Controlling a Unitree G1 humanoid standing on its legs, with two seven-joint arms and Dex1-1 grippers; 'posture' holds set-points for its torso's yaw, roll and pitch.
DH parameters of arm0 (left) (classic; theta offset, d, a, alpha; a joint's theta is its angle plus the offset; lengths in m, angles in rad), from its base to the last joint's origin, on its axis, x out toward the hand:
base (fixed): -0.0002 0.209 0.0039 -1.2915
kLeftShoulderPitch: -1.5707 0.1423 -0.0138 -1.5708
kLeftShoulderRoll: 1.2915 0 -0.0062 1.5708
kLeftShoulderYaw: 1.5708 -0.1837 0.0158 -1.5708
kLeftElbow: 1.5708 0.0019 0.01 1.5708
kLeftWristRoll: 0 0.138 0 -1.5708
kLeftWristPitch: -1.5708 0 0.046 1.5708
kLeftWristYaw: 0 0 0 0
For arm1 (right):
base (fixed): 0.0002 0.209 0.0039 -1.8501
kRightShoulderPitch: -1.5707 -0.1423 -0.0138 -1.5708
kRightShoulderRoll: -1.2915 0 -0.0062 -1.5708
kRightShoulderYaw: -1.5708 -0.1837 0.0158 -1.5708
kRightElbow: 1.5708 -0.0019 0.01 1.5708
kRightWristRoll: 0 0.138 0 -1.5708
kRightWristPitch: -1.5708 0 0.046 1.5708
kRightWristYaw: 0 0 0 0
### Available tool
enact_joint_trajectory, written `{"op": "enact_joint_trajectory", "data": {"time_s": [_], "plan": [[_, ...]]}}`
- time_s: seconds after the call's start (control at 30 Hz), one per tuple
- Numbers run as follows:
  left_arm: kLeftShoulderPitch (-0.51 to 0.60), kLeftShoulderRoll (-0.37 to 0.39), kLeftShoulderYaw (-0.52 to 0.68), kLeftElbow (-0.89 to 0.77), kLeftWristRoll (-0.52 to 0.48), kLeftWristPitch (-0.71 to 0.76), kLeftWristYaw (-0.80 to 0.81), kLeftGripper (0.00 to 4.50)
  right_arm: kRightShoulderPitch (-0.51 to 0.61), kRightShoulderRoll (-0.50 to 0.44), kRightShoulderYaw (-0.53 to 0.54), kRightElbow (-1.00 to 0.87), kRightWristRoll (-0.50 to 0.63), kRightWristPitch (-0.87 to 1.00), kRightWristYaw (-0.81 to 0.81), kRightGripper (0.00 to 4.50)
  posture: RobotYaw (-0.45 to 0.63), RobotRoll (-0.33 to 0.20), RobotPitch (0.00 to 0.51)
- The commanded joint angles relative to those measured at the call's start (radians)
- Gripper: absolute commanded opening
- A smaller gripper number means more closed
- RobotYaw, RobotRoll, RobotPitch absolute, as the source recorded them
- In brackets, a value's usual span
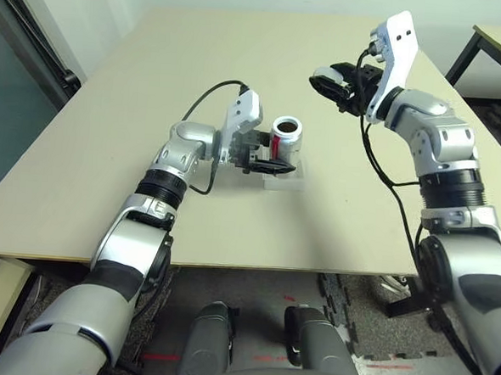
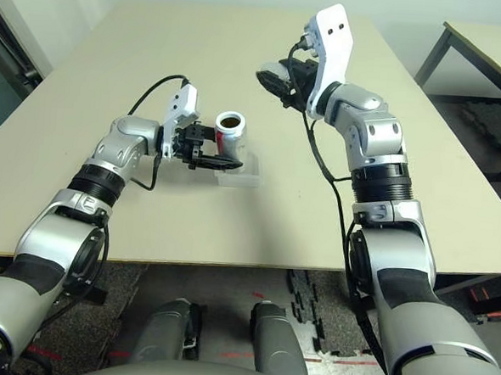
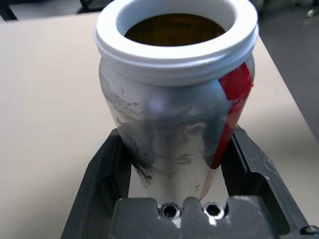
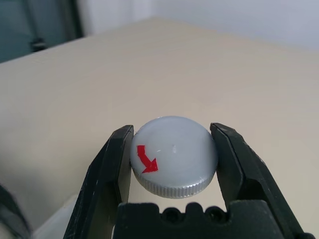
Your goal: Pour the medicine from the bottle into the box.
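I see the bottle (image 3: 169, 129) as scuffed, semi-glossy grey with a smooth white plastic rim and red tape; the cap (image 4: 174, 157) is matt grey, ridged-edged; the bench (image 1: 108, 145) looks matt beige.

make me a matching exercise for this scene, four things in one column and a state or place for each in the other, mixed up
Things:
1. bottle
2. cap
3. box
4. table

States or places:
A. clear plastic, lying on the table beside the left tool
B. off the bottle, clamped in the right tool, red arrow on top
C. open-mouthed and upright, gripped by the left tool
D. beige surface under both arms

Pairs: 1-C, 2-B, 3-A, 4-D
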State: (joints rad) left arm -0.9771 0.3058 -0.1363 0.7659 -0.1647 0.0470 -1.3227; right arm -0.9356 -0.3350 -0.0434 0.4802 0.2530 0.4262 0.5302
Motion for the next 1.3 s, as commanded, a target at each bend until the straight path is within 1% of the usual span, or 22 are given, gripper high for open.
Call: {"op": "enact_joint_trajectory", "data": {"time_s": [0.03, 0.17, 0.33, 0.6, 0.87, 1.1, 1.3], "plan": [[-0.011, 0.011, 0.012, 0.004, -0.003, 0.004, 0.005, 2.77, 0.037, 0.016, -0.036, 0.036, -0.014, -0.030, -0.065, 2.58, -0.03, 0.000, 0.075], [-0.016, 0.019, 0.025, 0.010, -0.002, 0.001, 0.017, 2.77, 0.103, 0.042, -0.055, 0.073, -0.031, -0.078, -0.131, 2.58, -0.02, 0.000, 0.072], [-0.020, 0.020, 0.034, 0.013, -0.003, 0.000, 0.029, 2.77, 0.124, 0.063, -0.075, 0.134, -0.051, -0.142, -0.197, 2.58, -0.02, 0.000, 0.071], [-0.025, 0.019, 0.044, 0.018, 0.000, 0.000, 0.041, 2.77, 0.130, 0.056, -0.094, 0.304, -0.084, -0.295, -0.240, 2.58, -0.01, 0.000, 0.070], [-0.024, 0.016, 0.051, 0.017, -0.003, 0.002, 0.053, 2.77, 0.138, 0.076, -0.109, 0.468, -0.092, -0.420, -0.254, 2.58, 0.00, 0.000, 0.071], [-0.023, 0.016, 0.055, 0.014, -0.004, 0.004, 0.057, 2.77, 0.114, 0.093, -0.112, 0.574, -0.102, -0.499, -0.280, 2.58, 0.00, 0.000, 0.071], [-0.023, 0.018, 0.058, 0.011, -0.004, 0.005, 0.059, 2.77, 0.097, 0.105, -0.112, 0.632, -0.112, -0.532, -0.304, 2.58, 0.01, 0.000, 0.068]]}}
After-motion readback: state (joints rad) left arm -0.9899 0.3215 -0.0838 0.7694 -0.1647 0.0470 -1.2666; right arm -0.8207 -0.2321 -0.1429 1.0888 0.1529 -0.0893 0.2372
